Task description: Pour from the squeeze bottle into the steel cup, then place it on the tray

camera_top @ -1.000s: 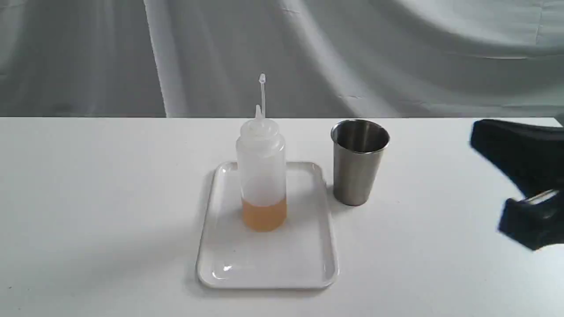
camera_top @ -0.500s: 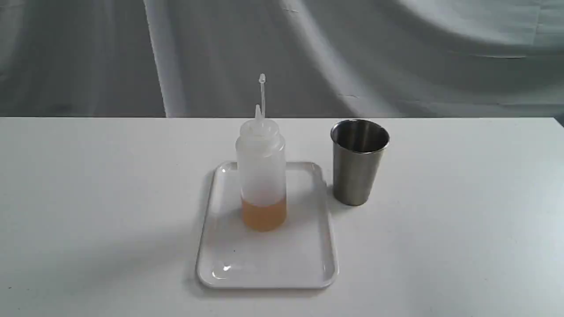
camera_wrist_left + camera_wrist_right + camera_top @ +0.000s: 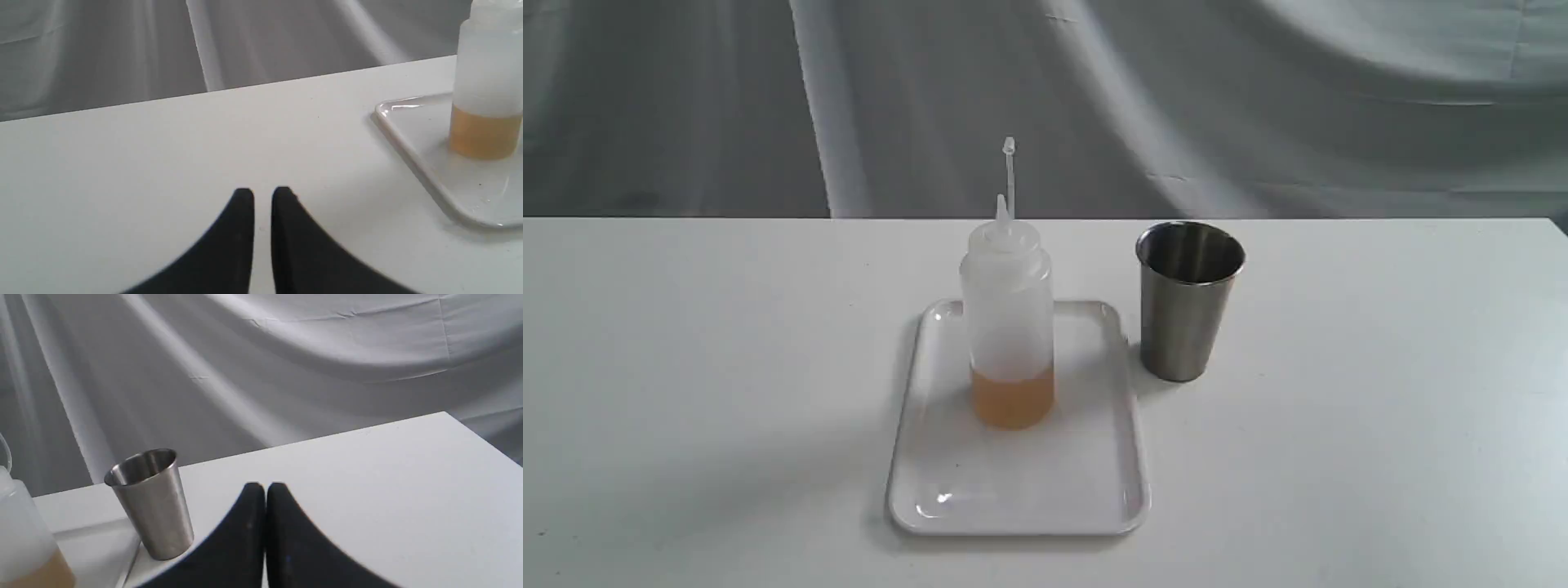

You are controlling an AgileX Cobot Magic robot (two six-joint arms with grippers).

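The left gripper (image 3: 262,192), jaws a narrow slit apart and empty, hangs well clear of the tray (image 3: 913,457). At the centre of the exterior view the squeeze bottle (image 3: 1009,327) stands upright on the tray. The steel cup (image 3: 1186,310) stands just right of it. The right gripper (image 3: 265,486), pressed together and empty, is apart from the cup.

The left wrist view's edge crops the squeeze bottle (image 3: 488,73) and the tray (image 3: 437,167).

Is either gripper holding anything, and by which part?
Nothing is held. The left gripper and right gripper are empty, jaws nearly together; the squeeze bottle stands free on the tray.
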